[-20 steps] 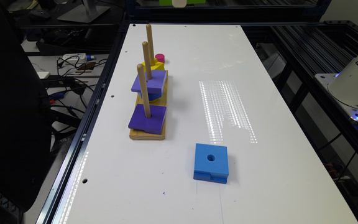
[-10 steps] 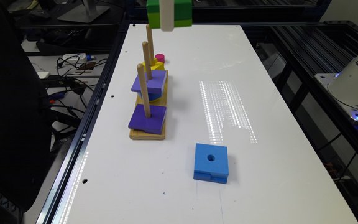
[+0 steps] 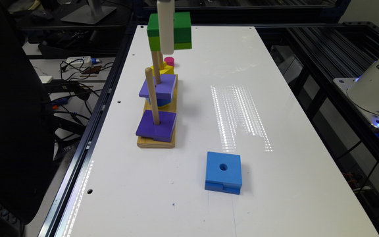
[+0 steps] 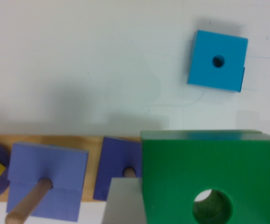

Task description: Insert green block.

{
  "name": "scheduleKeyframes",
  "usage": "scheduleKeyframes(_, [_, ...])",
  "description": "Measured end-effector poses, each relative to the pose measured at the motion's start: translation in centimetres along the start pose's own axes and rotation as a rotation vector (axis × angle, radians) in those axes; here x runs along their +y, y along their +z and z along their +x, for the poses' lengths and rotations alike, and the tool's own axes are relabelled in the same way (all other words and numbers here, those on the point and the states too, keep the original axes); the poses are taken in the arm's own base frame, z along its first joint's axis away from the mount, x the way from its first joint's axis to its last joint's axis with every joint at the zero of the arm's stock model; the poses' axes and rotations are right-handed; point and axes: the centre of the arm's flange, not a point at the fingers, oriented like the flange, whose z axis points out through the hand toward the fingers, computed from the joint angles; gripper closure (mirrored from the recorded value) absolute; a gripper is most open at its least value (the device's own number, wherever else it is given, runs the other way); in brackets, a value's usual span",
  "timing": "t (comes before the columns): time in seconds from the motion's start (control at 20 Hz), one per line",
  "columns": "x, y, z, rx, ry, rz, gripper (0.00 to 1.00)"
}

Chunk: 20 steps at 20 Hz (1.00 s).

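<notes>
Green block [image 3: 176, 31] aloft, pinched by gripper [image 3: 165, 49], above near end of peg board [image 3: 156, 143]. Blue block [image 3: 223, 171] on table [image 3: 275, 184], at board's 4 o'clock, well apart.

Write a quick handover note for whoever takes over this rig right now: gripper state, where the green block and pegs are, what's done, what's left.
Gripper: holds the green block in the air above the near end of the peg board.
Pegs: the near peg carries a purple block; the middle peg carries a lighter purple block; yellow and pink pieces sit at the far end.
Blue block lies loose on the table.
Done: green block picked up.
Left: line its hole over a peg, lower it, release.
</notes>
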Motion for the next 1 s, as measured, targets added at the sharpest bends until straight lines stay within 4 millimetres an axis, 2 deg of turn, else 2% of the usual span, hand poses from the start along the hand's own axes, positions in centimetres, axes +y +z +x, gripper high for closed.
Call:
scheduleKeyframes(0.6, [-0.4, 1.9, 0.6, 0.003, -0.002, 0.004, 1.00])
scheduleKeyframes(1.0, [-0.4, 2.1, 0.7, 0.004, -0.002, 0.005, 1.00])
